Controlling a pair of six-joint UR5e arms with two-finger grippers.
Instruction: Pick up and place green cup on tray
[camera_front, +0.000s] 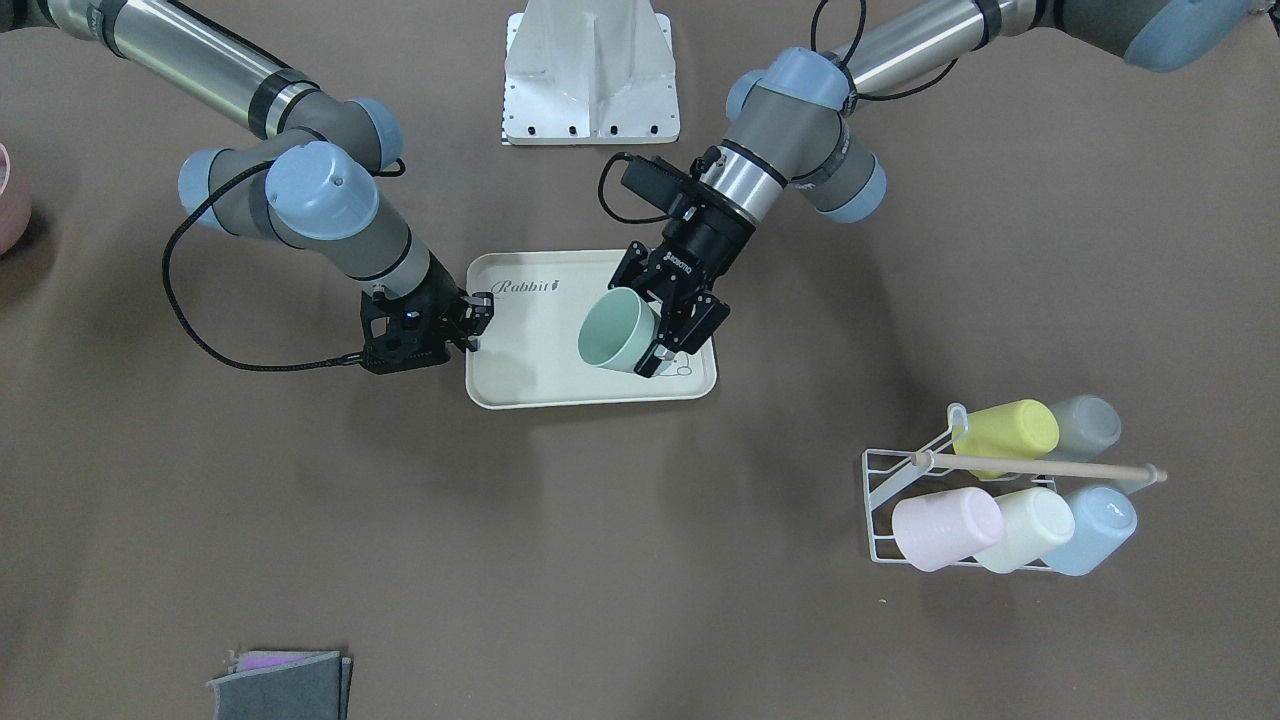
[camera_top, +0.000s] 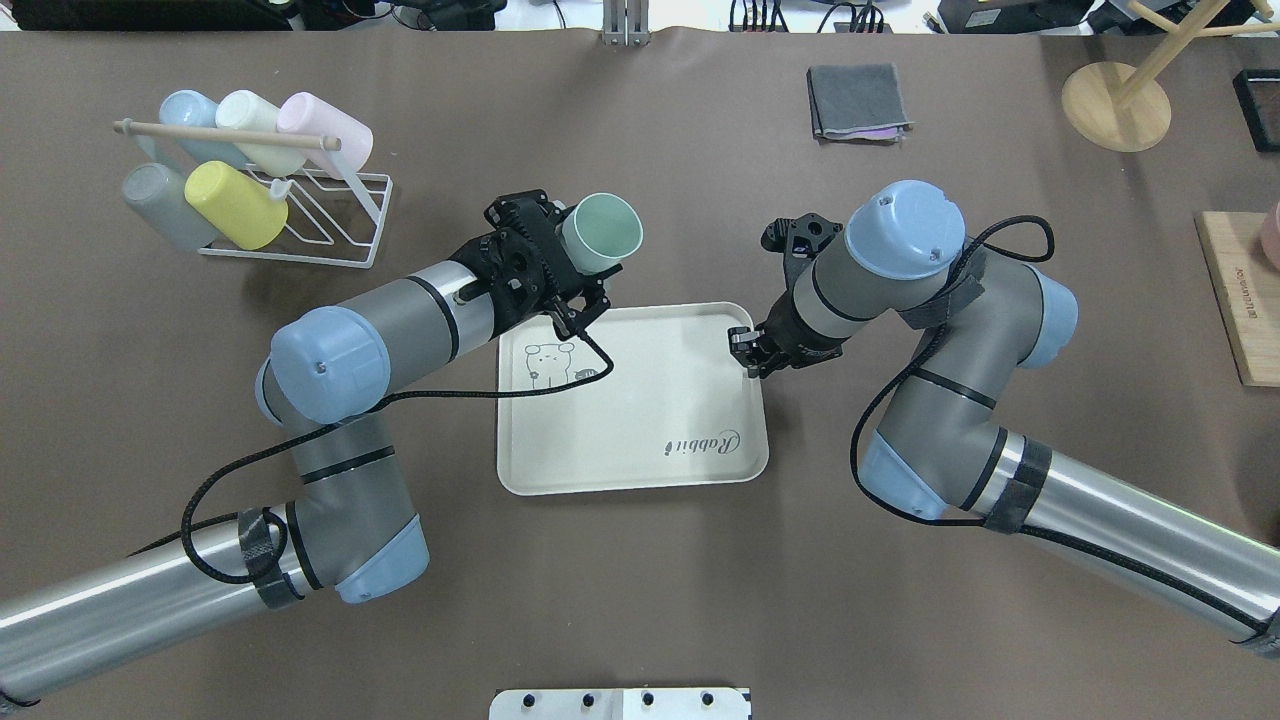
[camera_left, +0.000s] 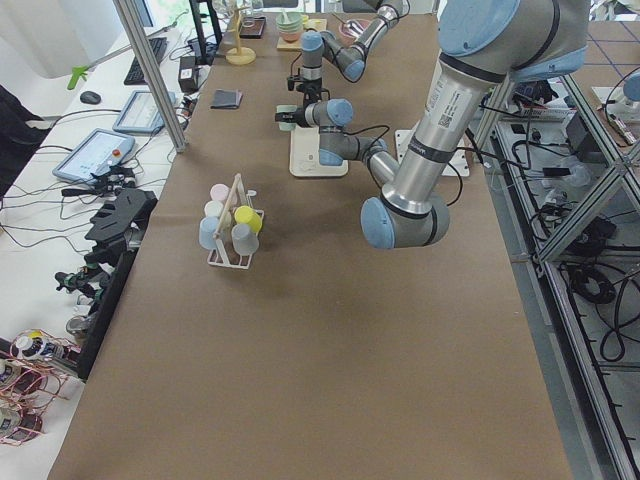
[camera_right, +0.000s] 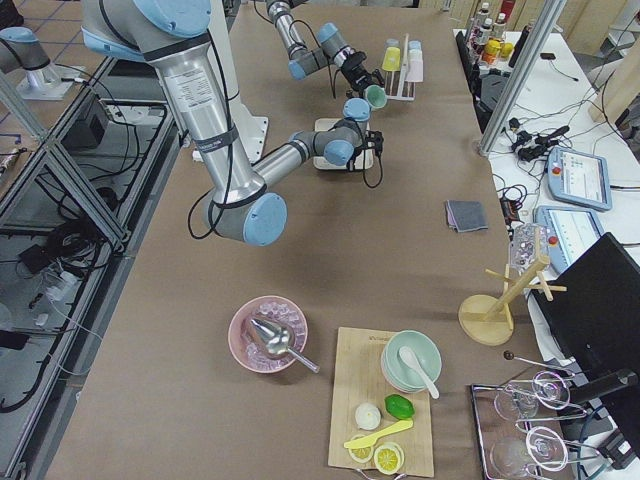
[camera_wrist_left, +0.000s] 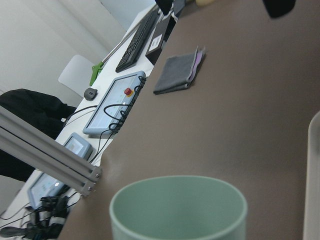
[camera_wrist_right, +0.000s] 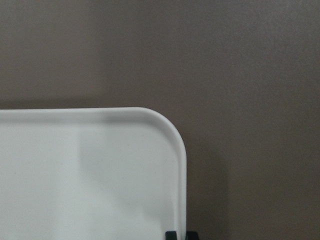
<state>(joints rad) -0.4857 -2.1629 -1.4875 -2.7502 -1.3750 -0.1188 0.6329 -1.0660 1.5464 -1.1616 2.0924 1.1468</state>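
My left jaws are closed on the green cup (camera_front: 618, 332), one finger (camera_front: 668, 335) against its outer wall. I hold it clear of the worktop (camera_front: 640, 560), tilted, with its open mouth turned up and toward the far side. It hangs in the air about the far left corner of the tray (camera_top: 640, 450), close to the bunny drawing (camera_top: 548, 362). The front view puts it over the tray and the overhead view puts it just beyond the far rim, so it is not resting on anything but me. In my left wrist view the pale green rim fills the lower edge, with brown worktop beyond.

My right jaws are drawn narrow at the tray's right rim, near its far right corner. My right wrist view shows two dark tips (camera_wrist_right: 171, 234) close together, one on each side of that edge. The tray lies flat in the middle of the worktop, with its "Rabbit" script (camera_top: 708, 443) at the near right corner.

At the far left stands a white wire rack (camera_top: 340, 215) with a wooden bar, and five cups lie on it: yellow-green, grey, blue, cream and pink. A folded grey cloth (camera_top: 857, 100) lies at the far side, right of the middle.
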